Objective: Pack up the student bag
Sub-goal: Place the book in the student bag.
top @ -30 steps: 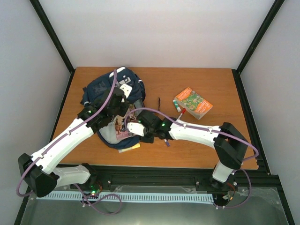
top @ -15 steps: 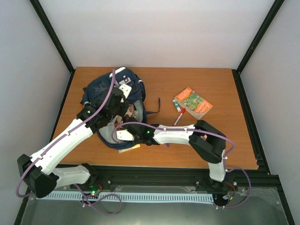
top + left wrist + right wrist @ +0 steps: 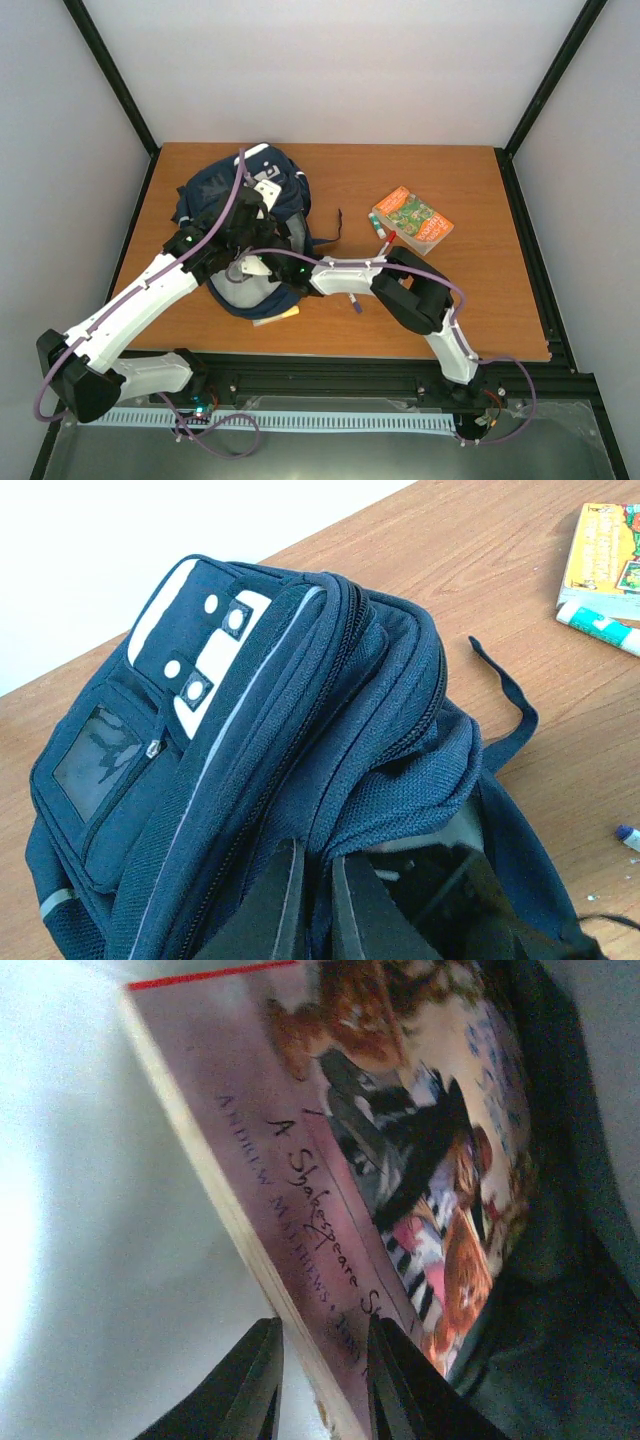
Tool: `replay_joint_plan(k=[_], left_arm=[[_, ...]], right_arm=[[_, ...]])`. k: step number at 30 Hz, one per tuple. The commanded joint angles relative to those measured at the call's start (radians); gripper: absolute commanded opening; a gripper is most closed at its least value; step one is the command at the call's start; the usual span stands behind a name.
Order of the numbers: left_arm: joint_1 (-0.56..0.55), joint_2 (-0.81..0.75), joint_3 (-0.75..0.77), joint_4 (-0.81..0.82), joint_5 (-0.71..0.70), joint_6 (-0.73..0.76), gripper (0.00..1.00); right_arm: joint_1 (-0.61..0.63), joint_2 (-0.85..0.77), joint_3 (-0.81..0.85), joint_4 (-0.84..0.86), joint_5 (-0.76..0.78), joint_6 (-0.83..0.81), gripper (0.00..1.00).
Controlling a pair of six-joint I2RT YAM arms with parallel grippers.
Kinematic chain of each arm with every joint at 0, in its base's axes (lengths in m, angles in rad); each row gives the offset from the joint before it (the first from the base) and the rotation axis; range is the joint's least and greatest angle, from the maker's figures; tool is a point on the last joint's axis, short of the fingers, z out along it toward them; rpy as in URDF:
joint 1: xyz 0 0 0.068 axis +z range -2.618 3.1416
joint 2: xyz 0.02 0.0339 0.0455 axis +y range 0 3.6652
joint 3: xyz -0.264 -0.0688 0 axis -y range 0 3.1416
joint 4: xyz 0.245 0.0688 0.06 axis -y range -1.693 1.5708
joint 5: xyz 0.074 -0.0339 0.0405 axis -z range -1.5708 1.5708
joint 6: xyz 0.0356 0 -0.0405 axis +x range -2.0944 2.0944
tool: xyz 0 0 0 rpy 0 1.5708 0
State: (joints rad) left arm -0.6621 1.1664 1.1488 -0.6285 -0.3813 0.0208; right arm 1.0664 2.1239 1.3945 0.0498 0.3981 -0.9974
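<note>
We see the student bag [image 3: 210, 190], a large navy backpack with white patches and a thin pale stripe. It lies on the left, far part of the wooden table [image 3: 470, 310], with its open mouth turned toward the arms. A dark strap [image 3: 505, 685] trails from it onto the bare wood on its right.

The left gripper [image 3: 315, 865] is clenched on the bag's upper rim. Its two dark fingers pinch the mesh-backed fabric at the mouth and hold that edge up off the table.

Inside the opening we see a paperback book [image 3: 400, 1160] with a pink cover, an illustrated front and a title beginning "A Shakespeare". It is tilted against the pale lining [image 3: 90, 1220], with dark bag fabric on its other side.

The right gripper [image 3: 322, 1335] reaches into the mouth from the right. Its fingers straddle the book's edge, one on each face, but they are part open, not gripping it. In the overhead view the right arm stretches low across the table, its wrist hidden in the opening.

A sliver of something yellow [image 3: 278, 316] shows under the bag's near edge.

Well apart, on the right half of the table, lies a second book [image 3: 415, 220] with an orange and green cover. Just beside its left edge lies a white tube with a green end [image 3: 600, 623]. A small pen [image 3: 356, 304] lies near the right arm's forearm.
</note>
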Motion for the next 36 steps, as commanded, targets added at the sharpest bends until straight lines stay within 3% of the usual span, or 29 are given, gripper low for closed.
replay_joint_plan(k=[1,6,16,22,27,31,36], left_arm=[[-0.004,-0.05,0.04,0.124,0.027,-0.022,0.01],[-0.004,-0.045,0.038,0.124,0.026,-0.022,0.01],[-0.004,0.002,0.051,0.104,0.047,-0.033,0.01],[-0.004,0.047,0.06,0.087,0.042,-0.04,0.01],[-0.006,0.164,0.101,0.029,0.088,-0.084,0.02],[-0.026,0.348,0.216,-0.123,0.102,-0.169,0.03],[-0.062,0.408,0.223,-0.172,0.124,-0.272,0.05]], right_arm=[[-0.041,0.046,0.053,0.12,0.037,-0.026,0.24],[-0.048,0.034,0.048,0.058,0.014,0.018,0.25],[-0.034,-0.248,-0.088,-0.284,-0.184,0.246,0.34],[-0.035,-0.483,-0.308,-0.413,-0.339,0.353,0.34],[-0.054,-0.666,-0.534,-0.425,-0.339,0.39,0.35],[-0.177,-0.817,-0.62,-0.484,-0.407,0.445,0.35],[-0.48,-0.985,-0.665,-0.534,-0.538,0.444,0.35]])
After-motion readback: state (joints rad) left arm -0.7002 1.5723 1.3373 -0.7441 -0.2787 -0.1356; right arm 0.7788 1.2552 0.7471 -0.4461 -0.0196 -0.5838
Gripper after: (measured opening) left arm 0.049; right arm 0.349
